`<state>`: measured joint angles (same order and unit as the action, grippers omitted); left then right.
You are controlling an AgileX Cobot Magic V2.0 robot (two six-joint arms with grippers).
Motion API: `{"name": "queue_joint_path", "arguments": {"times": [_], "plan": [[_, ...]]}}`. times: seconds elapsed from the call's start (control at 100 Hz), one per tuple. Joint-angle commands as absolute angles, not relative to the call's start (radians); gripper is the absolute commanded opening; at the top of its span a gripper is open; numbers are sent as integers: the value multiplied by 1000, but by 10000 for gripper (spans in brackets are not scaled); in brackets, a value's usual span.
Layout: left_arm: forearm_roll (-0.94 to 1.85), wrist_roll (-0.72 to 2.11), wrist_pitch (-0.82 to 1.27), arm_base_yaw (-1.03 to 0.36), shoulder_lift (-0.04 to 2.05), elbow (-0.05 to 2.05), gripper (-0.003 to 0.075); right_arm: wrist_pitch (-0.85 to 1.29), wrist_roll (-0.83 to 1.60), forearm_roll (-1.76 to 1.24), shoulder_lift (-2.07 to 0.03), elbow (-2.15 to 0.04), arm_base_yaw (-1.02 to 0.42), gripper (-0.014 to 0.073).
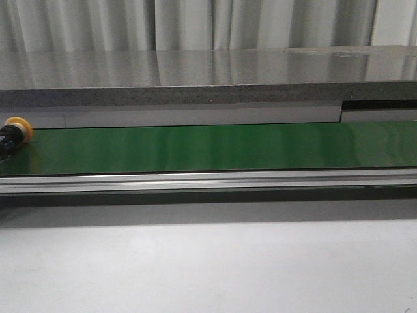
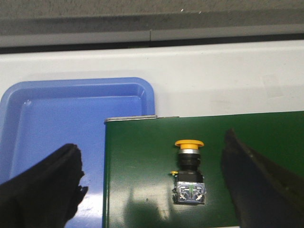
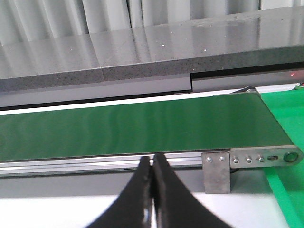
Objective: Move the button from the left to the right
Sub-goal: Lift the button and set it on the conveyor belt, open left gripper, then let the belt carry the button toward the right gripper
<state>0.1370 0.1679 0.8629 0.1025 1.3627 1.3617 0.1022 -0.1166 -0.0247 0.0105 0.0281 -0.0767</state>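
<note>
- Spreading wide, the left gripper (image 2: 152,190) is held above the end of the green belt (image 2: 142,156), its two dark fingers (image 2: 42,190) well apart, one at each side of the button (image 2: 189,171), and neither is seen to touch it
- The button is laid on its side on the green belt, near the belt's end, with its round yellow head (image 2: 189,143) turned away from the left wrist camera and a small green mark shown on the end of its black body
- In the front view the button (image 1: 14,132) is found at the far left edge of the belt (image 1: 221,147), partly cut off by the frame
- The right gripper (image 3: 152,199) is held low before the belt's metal side rail (image 3: 95,162), its black fingers (image 3: 135,194) pressed together with nothing between them
- A blue tray (image 2: 57,123) is seen just beyond the belt's end, on a pale grey table (image 2: 228,80)
- A grey stone-like ledge (image 1: 208,75) is run behind the belt, and pale pleated curtains (image 1: 195,23) are hung behind it
</note>
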Motion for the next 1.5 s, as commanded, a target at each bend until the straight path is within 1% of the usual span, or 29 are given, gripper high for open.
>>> {"name": "queue_joint_path", "arguments": {"times": [0.0,0.17,0.34,0.57,0.83,1.02,1.12,1.41,1.49], "plan": [[163,172,750,72,1242,1311,578,19,-116,-28,29,11,-76,-57],[163,172,602,37,1043,1123,578,19,-116,-28,29,11,-76,-57],[163,172,459,32,829,922,578,19,-116,-28,29,11,-76,-57],[163,172,385,32,567,671,578,19,-116,-28,29,11,-76,-57],[163,172,297,32,346,437,578,19,-116,-28,29,11,-76,-57],[163,172,226,32,270,329,578,19,-116,-28,29,11,-76,-57],[155,172,188,32,257,319,578,19,-116,-28,29,11,-76,-57],[155,172,188,32,255,319,577,19,-116,-28,29,11,-76,-57],[155,172,198,32,255,319,561,19,-116,-28,29,11,-76,-57]]}}
